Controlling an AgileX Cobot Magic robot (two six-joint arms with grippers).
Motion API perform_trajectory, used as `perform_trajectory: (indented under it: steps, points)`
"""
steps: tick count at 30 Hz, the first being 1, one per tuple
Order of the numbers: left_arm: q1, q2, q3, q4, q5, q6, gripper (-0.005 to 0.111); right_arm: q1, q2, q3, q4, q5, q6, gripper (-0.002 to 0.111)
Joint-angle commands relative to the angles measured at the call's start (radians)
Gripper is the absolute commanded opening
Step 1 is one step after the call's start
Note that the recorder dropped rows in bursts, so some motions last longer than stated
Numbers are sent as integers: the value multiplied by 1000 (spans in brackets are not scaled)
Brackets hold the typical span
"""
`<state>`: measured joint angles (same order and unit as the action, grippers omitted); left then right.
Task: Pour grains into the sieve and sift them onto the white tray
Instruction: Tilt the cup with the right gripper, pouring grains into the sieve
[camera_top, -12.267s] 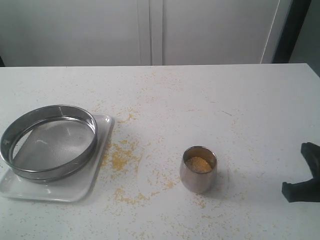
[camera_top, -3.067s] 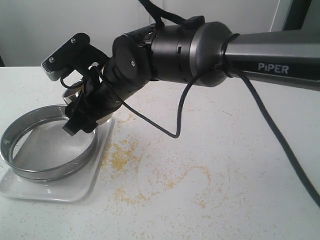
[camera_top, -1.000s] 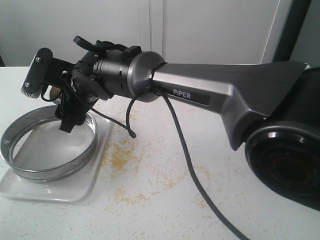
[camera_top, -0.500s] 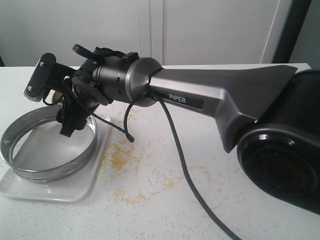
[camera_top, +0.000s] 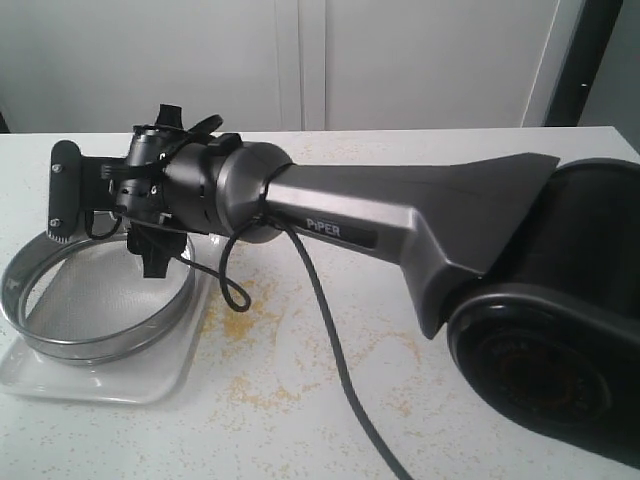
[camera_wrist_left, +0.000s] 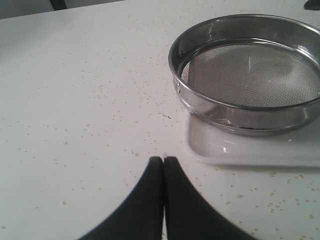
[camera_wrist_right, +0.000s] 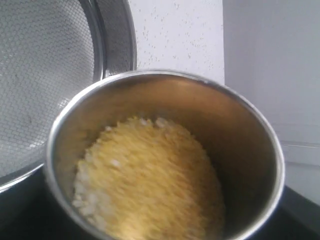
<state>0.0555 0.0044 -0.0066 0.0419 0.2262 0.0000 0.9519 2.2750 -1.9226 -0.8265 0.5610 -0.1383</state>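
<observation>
Right arm (camera_top: 400, 205) reaches across the table (camera_top: 380, 148) to the left side. Right gripper (camera_top: 150, 242) hangs over the far right part of the sieve (camera_top: 100, 345). It grips a steel cup (camera_wrist_right: 165, 95), jaws set wide around the cup's body, with a dark finger (camera_wrist_right: 15, 205) showing at each side of the cup in the right wrist view. In the exterior view the cup is mostly hidden behind the wrist.

Grains (camera_wrist_right: 150, 185) lie inside the cup, right in front of the wrist camera between the jaws: fine yellow mass with some paler, coarser bits at one edge. The cup's mouth overlaps the sieve rim in the wrist view, with grey mesh beside and below it. Cup above sieve, not touching as far as I can tell.

Sieve sits on the white tray (camera_top: 150, 385), at the left of the table, with the tray's near corner sticking out from under the ring. Loose yellow specks (camera_top: 240, 315) are strewn on the table just right of the tray.

Left gripper (camera_wrist_left: 163, 162) has its fingers pressed together and nothing between them, well above bare table. Sieve and tray are near it but apart, off to one side of the fingertips.
</observation>
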Motion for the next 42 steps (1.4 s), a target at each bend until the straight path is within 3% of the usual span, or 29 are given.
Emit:
perform_trajectory:
  steps: [1, 22, 42]
  points:
    - [2, -4, 7, -10, 0, 0, 0, 5, -8, -11, -95, 18, 12, 0]
    - [2, -4, 7, -10, 0, 0, 0, 42, 39, -11, -229, 64, 12, 0]
    - [2, -4, 7, -10, 0, 0, 0, 75, 64, -11, -470, 126, 63, 0]
